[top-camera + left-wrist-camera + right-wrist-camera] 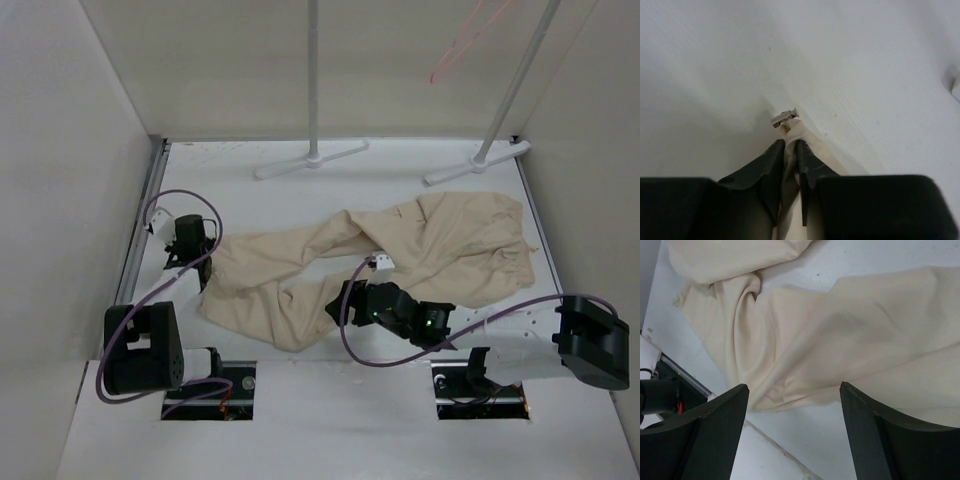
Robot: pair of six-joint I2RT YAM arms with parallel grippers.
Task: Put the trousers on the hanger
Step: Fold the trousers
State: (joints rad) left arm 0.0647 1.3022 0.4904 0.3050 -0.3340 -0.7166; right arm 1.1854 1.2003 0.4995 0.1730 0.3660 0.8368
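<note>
The beige trousers (400, 255) lie crumpled across the white table, waist end at the right, legs running left. My left gripper (205, 262) is shut on a leg end at the left. In the left wrist view the cloth (790, 160) is pinched between the black fingers (767, 165), with a small metal cord end (785, 117) just beyond. My right gripper (338, 300) is open, low over the near edge of the trousers at the middle. In the right wrist view its fingers (722, 415) straddle the cloth edge (805, 360). The pink hanger (462, 40) hangs at the upper right.
Two grey-white rack poles (313, 80) (515, 85) rise from flat feet (310, 160) (478, 163) at the back of the table. White walls close in the left, right and back. Purple cables (175, 200) loop from both arms.
</note>
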